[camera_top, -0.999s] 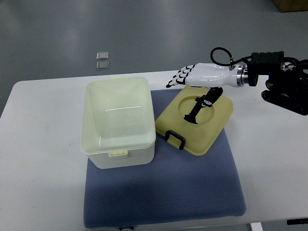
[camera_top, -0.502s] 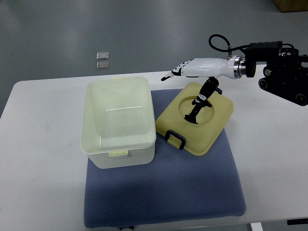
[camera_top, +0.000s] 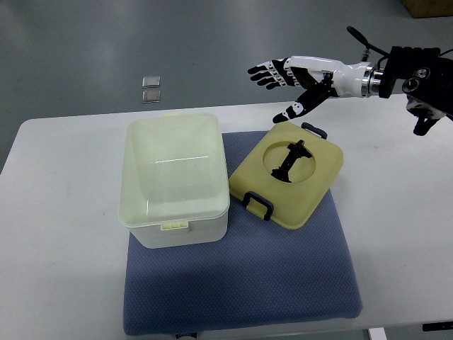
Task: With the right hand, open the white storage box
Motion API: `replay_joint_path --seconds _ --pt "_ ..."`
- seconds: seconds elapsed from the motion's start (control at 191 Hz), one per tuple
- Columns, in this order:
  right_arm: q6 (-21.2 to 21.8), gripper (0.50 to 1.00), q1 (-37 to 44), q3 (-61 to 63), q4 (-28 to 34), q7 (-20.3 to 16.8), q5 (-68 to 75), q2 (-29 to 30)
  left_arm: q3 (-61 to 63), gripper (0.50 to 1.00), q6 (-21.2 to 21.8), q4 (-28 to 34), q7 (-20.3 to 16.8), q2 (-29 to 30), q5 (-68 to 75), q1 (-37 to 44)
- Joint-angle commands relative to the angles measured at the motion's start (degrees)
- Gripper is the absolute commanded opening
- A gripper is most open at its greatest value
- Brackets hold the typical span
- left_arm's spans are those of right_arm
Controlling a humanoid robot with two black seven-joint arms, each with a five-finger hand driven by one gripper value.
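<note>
Below and left of the right hand (camera_top: 294,74), hovering with fingers spread and gripping nothing, lying open: the white storage box (camera_top: 175,180) on the blue mat (camera_top: 241,283), with its yellowish lid (camera_top: 287,177) already off and resting directly beneath the hand. Judging the box as light, rigid, smooth plastic, likely sliding under a push; taking hold best at the lid's black handles or its centre grip. Sitting well beyond the box: two small clear packets (camera_top: 150,89), obstructing nothing, with the approach remaining clear.

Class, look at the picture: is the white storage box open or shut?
Open. The white plastic storage box shows its empty inside; its yellow lid lies beside it on the blue mat.
</note>
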Motion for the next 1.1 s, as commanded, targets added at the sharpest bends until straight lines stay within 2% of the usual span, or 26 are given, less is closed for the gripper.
replay_joint_path --seconds 0.0,0.089,0.251,0.397,0.638,0.8,1.093 --pt "-0.04 0.919 -0.89 0.04 -0.23 -5.04 11.54 -0.09 0.0 1.0 -0.04 0.0 0.0 0.0 0.0 0.01" --pt "-0.39 0.919 -1.16 -0.05 -1.11 -8.55 20.93 0.35 0.0 1.0 -0.04 0.0 0.09 0.0 0.0 0.01" --pt "-0.92 0.919 -3.18 1.36 -1.73 -11.54 35.43 2.46 0.0 1.0 0.05 0.0 0.0 0.0 0.0 0.01" --pt "-1.44 0.919 -4.85 3.73 -3.31 -14.79 43.7 4.13 0.0 1.0 -0.04 0.0 0.0 0.0 0.0 0.01" --pt "-4.96 0.919 -8.1 8.65 -4.1 -19.89 55.39 5.0 0.0 1.0 -0.04 0.0 0.0 0.0 0.0 -0.08" --pt "-9.0 0.921 -8.54 8.74 -4.1 -20.77 59.79 5.71 0.0 1.0 -0.04 0.0 0.0 0.0 0.0 0.01" --pt "-9.27 0.924 -10.12 8.74 -3.66 -20.15 59.44 6.24 0.0 1.0 -0.04 0.0 0.0 0.0 0.0 0.01"
